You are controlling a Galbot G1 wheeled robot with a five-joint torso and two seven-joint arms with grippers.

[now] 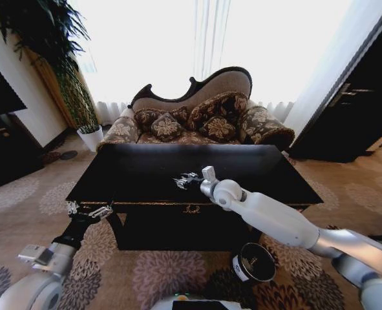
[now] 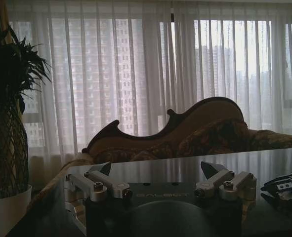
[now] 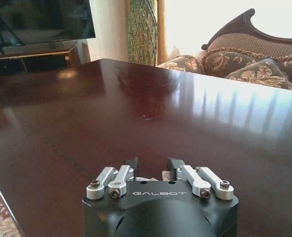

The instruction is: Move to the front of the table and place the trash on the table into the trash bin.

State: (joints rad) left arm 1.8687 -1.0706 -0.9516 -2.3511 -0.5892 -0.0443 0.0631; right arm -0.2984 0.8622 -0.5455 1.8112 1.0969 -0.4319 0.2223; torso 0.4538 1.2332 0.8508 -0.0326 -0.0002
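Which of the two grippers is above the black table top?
The right gripper: it reaches over the middle of the table. The left gripper is not above the top; it sits open just off the front left edge.

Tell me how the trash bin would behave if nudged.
The trash bin looks small, so probably light and easily shoved. Standing upright on carpet, it may tip rather than slide. Being cylindrical, it would likely roll once tipped.
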